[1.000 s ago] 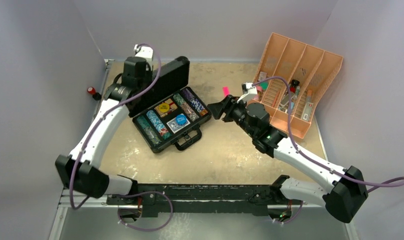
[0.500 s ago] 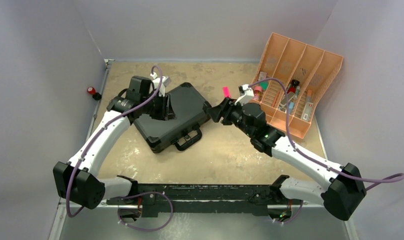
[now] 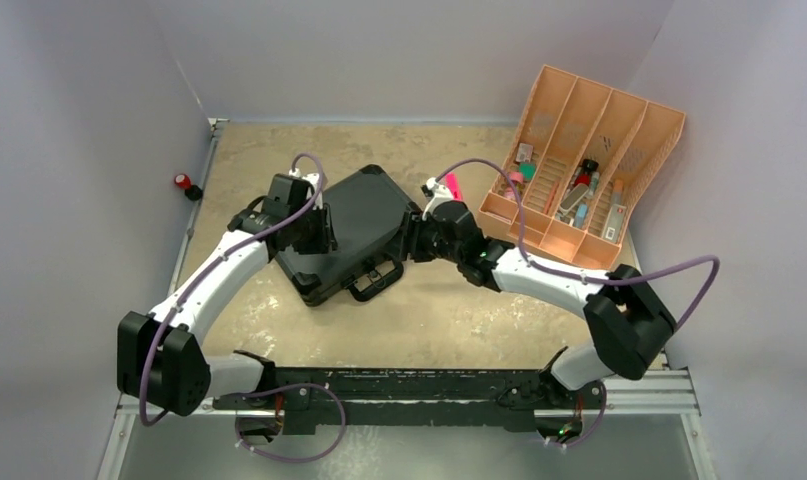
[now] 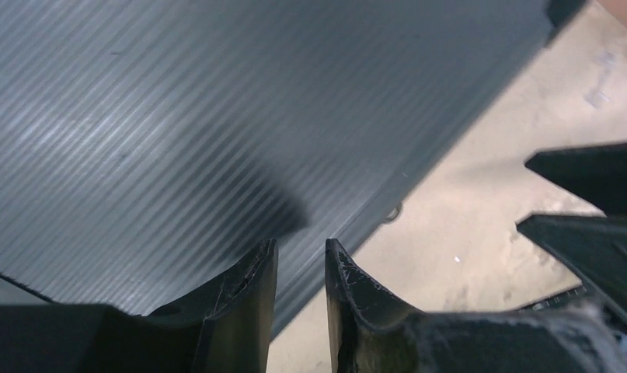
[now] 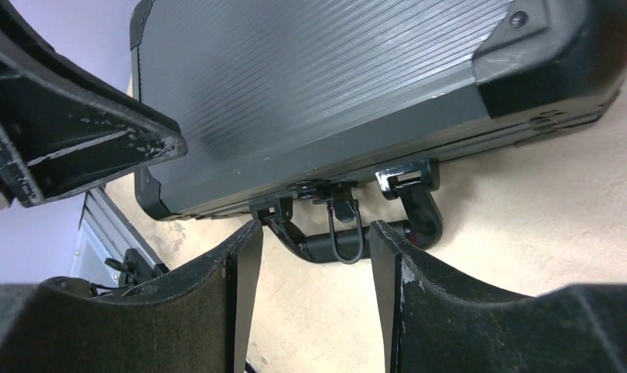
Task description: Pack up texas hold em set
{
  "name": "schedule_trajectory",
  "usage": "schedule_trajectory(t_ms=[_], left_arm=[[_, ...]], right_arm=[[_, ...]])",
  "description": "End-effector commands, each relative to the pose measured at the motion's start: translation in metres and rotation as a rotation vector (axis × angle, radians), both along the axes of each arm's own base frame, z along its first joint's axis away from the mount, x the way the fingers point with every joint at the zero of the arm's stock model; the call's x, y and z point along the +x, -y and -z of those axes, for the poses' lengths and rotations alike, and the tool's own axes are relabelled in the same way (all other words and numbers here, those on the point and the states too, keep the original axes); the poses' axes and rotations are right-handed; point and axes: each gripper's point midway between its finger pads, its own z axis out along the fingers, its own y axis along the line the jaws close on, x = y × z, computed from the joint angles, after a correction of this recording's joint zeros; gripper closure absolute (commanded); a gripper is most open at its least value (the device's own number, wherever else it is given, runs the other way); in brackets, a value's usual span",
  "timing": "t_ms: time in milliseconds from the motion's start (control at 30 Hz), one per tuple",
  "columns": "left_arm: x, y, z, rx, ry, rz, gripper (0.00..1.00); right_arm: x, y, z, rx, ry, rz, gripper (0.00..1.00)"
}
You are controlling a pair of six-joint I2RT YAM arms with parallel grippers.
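Noting hazards, biggest item down.

Table [image 3: 459, 300]: bare sandy top with nothing to brace against. A sideways shove from either arm could slide the load across it.

Case [image 3: 354, 225]: black, lid down, lying flat left of centre, handle side toward the arm bases. The contents are hidden, so I cannot tell whether chips and decks sit level. A raised stack would keep the lid from seating.

Orange tray [image 3: 619, 130]: right rear, well apart from the case. The right arm runs near its front edge, and a wide swing could clip it.

Left gripper [image 4: 301, 252]: over the ribbed lid toward its left side, contact unclear. Fingers are a narrow slit apart with nothing between them. Pressing off-centre here might rock the case.

Right gripper [image 5: 314, 233]: at the case's right corner, fingers spread and empty, looking along the front face. Closing in from this angle may turn the case instead of fastening it.

Handle [image 5: 423, 217]: folded down on the table. A finger could snag it.

Latches [image 5: 403, 177]: small and dark; cannot tell if they are caught. Lifting with them loose would spill everything.

Pink marker [image 3: 451, 185]: just behind the right wrist, easily swept.
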Motion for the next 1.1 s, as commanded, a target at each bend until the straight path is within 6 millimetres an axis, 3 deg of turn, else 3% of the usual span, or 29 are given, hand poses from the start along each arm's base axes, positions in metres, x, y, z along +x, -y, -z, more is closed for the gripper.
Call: schedule_trajectory(t_ms=[0, 167, 300, 400, 767, 1067], left_arm=[[0.023, -0.023, 0.009, 0.095, 0.047, -0.154, 0.73], [0.013, -0.038, 0.036, 0.164, -0.013, -0.224, 0.78], [0.002, -0.042, 0.056, 0.205, -0.059, -0.234, 0.81], [-0.002, -0.046, 0.065, 0.253, -0.073, -0.235, 0.82], [0.001, -0.046, 0.060, 0.286, -0.032, -0.216, 0.82], [0.003, -0.045, 0.063, 0.296, -0.033, -0.196, 0.82]], right_arm=[[0.001, -0.019, -0.015, 0.027, 0.005, -0.018, 0.45], [-0.011, -0.025, 0.009, 0.042, -0.079, -0.031, 0.34], [-0.020, -0.026, 0.016, 0.110, -0.119, -0.029, 0.19], [-0.021, -0.026, 0.022, 0.131, -0.145, -0.013, 0.14], [-0.025, -0.061, 0.040, 0.202, -0.194, -0.027, 0.07], [-0.034, -0.065, 0.041, 0.242, -0.190, -0.045, 0.07]])
